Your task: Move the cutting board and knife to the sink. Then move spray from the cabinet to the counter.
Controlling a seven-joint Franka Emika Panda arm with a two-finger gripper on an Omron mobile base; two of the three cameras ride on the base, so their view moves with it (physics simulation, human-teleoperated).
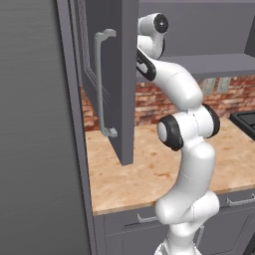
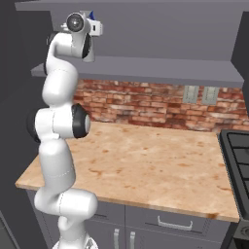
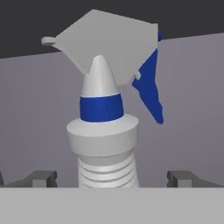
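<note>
The spray [image 3: 107,131], a pale grey bottle with a white trigger head and blue trim, stands upright close in front of the hand. My gripper [image 3: 111,177] is open, and its two fingertips [image 3: 41,177] stand either side of the bottle's ribbed neck with a gap on each side. From the right base, the gripper [image 2: 95,27] is up at the cabinet shelf [image 2: 146,68], and a blue bit of the spray [image 2: 89,13] peeks above it. The cabinet door [image 1: 117,74] hangs open with its bar handle [image 1: 102,82]. The cutting board, knife and sink are out of view.
The beige counter [image 2: 146,160] lies below the shelf with a brick wall behind it. A black stove [image 2: 238,160] sits at its right end. Grey drawer fronts [image 2: 170,221] run under the counter's edge. The open door stands close to the left of my arm.
</note>
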